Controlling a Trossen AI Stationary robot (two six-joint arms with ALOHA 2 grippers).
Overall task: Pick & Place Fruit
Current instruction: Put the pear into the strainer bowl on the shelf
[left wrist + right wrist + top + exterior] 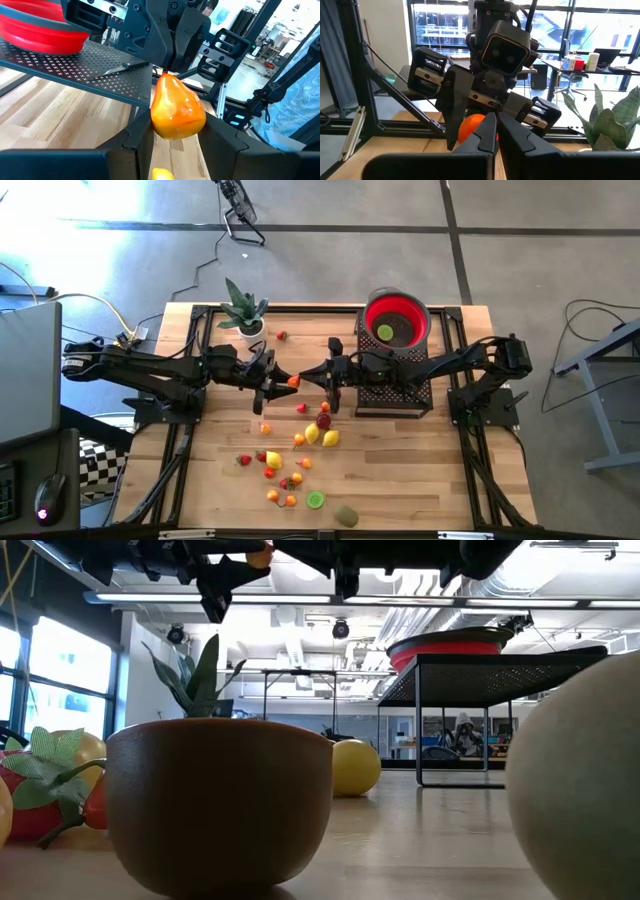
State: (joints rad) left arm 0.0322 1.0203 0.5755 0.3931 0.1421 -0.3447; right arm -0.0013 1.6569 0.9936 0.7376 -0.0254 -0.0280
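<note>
I am holding the orange toy fruit (176,107) up in my left gripper (283,383) so my right gripper (306,379), at three o'clock of it, pinching shut on its tip, can carry it to the red bowl (397,321).

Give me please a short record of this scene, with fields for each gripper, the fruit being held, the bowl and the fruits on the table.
left gripper: raised above the table middle, closed on the orange fruit
orange fruit: between the left fingers, off the table
right gripper: shut, tips facing the left gripper, at the fruit's top; grip not clear
red bowl: on the black mesh stand, one green fruit inside
loose fruits: scattered on the wooden table, most below the grippers in the high view
</note>
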